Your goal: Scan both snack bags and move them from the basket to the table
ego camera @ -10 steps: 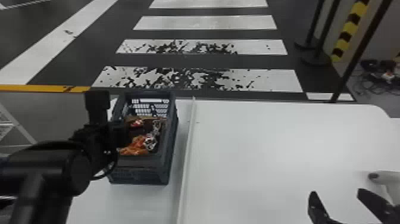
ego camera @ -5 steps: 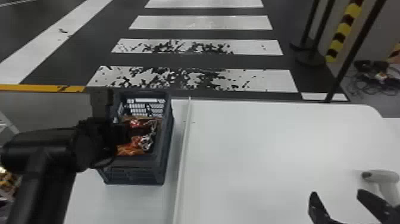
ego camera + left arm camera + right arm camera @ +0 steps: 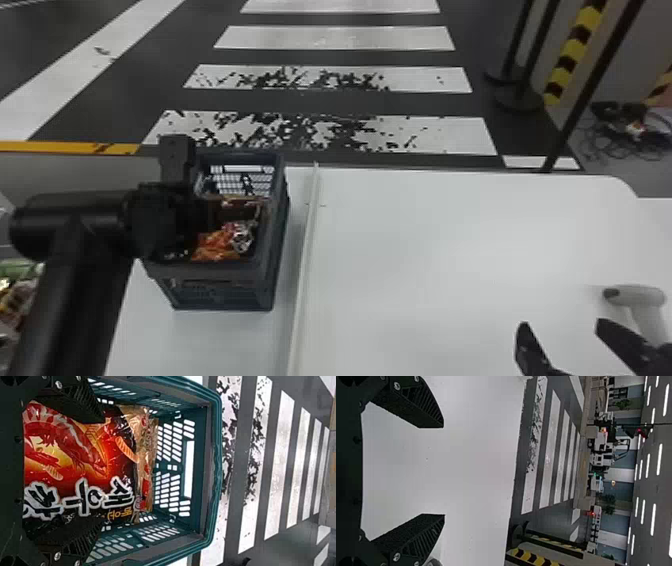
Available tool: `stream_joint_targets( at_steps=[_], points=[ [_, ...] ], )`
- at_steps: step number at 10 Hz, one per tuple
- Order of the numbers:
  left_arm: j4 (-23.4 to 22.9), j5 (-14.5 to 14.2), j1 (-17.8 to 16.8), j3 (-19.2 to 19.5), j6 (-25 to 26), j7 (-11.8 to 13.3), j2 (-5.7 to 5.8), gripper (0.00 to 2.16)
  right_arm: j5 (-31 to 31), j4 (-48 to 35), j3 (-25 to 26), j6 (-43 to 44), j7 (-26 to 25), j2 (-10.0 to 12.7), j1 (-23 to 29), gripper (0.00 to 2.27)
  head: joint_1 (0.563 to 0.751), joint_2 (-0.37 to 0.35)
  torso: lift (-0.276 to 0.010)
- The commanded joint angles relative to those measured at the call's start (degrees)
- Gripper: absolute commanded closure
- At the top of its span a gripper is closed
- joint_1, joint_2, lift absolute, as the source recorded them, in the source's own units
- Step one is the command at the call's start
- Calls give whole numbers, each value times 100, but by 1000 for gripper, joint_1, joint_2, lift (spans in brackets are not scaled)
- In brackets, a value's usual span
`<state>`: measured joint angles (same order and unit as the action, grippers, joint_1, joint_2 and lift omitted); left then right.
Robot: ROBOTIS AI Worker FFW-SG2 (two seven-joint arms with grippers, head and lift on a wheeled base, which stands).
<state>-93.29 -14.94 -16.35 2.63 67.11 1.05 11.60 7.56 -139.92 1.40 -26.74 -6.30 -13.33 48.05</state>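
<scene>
1. The left gripper (image 3: pixel 200 215) is held over the basket (image 3: pixel 225 295), its fingers parted on opposite sides of the red-and-black snack bag (image 3: pixel 79 463); whether the bag is touched cannot be told.
2. The snack bag is enclosed by the basket's slatted walls. Whether a second bag is tucked beneath it cannot be made out.
3. The basket is set on the left part of the white table (image 3: pixel 450 250). Between it and the wider tabletop, the way is crossed by a long pale raised strip (image 3: pixel 305 260).
4. The right gripper (image 3: pixel 562 325) is held near the table's right side, its fingers spread with nothing grasped. The handheld scanner (image 3: pixel 635 296) is seen just beyond it, on the table.
5. Past the far edge, a worn crosswalk (image 3: pixel 450 135) is painted on the floor. Black posts (image 3: pixel 517 97), a yellow-and-black striped column (image 3: pixel 567 62) and tangled cables (image 3: pixel 625 145) are seen beyond the far right corner.
6. Compared with a second ago, the left arm has been carried forward and farther in over the basket. Colourful packets (image 3: pixel 17 300) hidden then are now revealed at the lower left. The head view has been shifted slightly, while the right gripper's place in it is nearly unchanged.
</scene>
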Motion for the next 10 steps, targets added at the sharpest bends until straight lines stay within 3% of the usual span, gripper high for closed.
stream_joint_targets(
  at_steps=[1,4,5,6,7,10],
  points=[
    [232,44,-141,-96,106,0,-9,134,0,9,1,6,-3,23,-6,130,695,53,-98],
    [619,96,-202,-166,88,79,-44,211,-18,17,-8,6,-3,50,2,130,695,46,-98],
    [742,140,-272,-219,106,97,-53,724,-18,9,1,6,-3,59,20,130,695,44,-98],
    [742,193,-281,-263,106,44,-53,1484,-26,0,1,6,-20,59,38,130,695,42,-98],
    [689,202,-255,-263,141,-70,-61,1892,-35,-9,10,6,-38,59,64,130,695,41,-98],
    [206,202,44,-254,141,-220,-61,2044,-44,-27,36,23,-64,67,117,140,695,45,-98]
  ],
)
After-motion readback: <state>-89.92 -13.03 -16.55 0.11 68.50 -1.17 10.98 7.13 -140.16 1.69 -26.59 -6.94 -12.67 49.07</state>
